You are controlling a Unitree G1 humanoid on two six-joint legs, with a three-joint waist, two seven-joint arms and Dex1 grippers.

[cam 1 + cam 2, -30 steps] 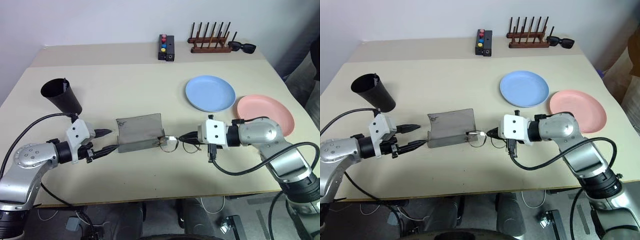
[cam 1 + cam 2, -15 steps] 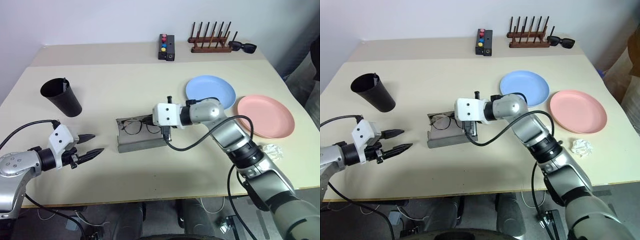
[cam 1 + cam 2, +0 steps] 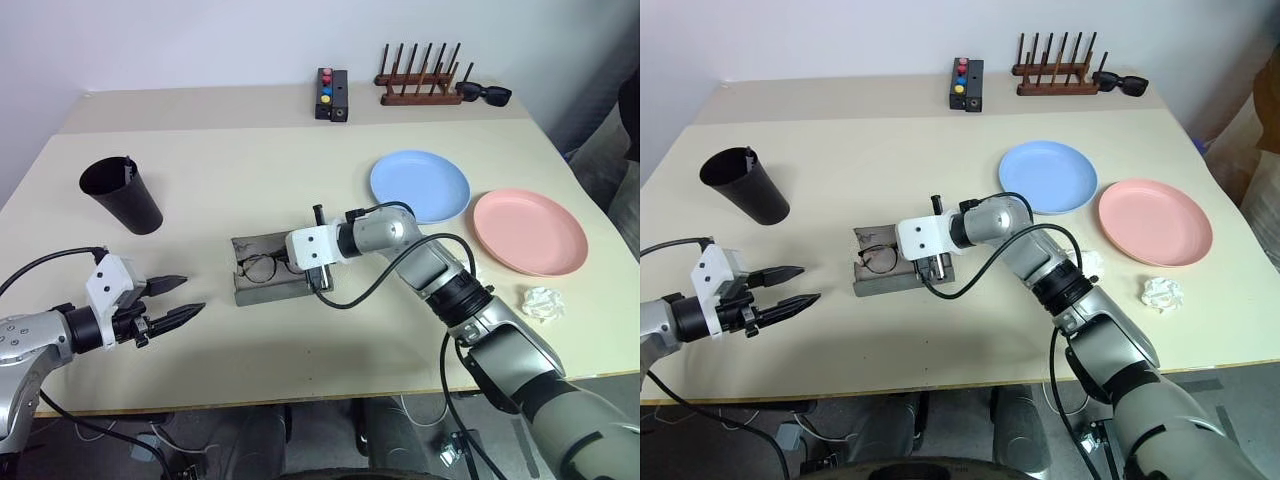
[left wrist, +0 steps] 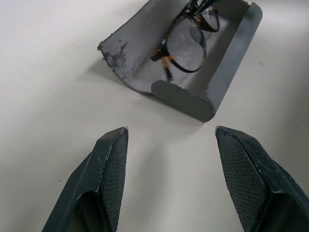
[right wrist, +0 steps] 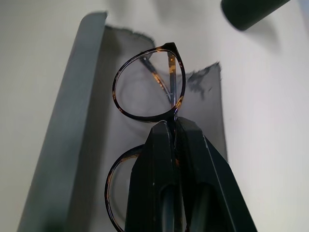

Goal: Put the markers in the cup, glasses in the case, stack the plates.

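Note:
The tortoiseshell glasses [image 5: 149, 87] hang low inside the open grey case [image 3: 272, 291] at the table's middle. My right gripper [image 5: 173, 123] is shut on their bridge, reaching in from the case's right end. My left gripper [image 3: 192, 294] hovers open, apart from the case's left end, with nothing between its fingers [image 4: 111, 159]. The black cup [image 3: 122, 195] stands upright at the far left, and a slim dark tip [image 3: 129, 168] pokes over its rim. The light blue plate [image 3: 420, 185] and the pink plate [image 3: 528, 230] lie side by side on the right.
A crumpled white paper [image 3: 543, 303] lies near the front right edge. At the back stand a black box with coloured buttons [image 3: 332, 95] and a wooden peg rack [image 3: 420, 90] with black sunglasses [image 3: 487, 95] beside it.
My right gripper carried the glasses leftward from the table beside the case into the case. My left gripper drew back from the case's left end.

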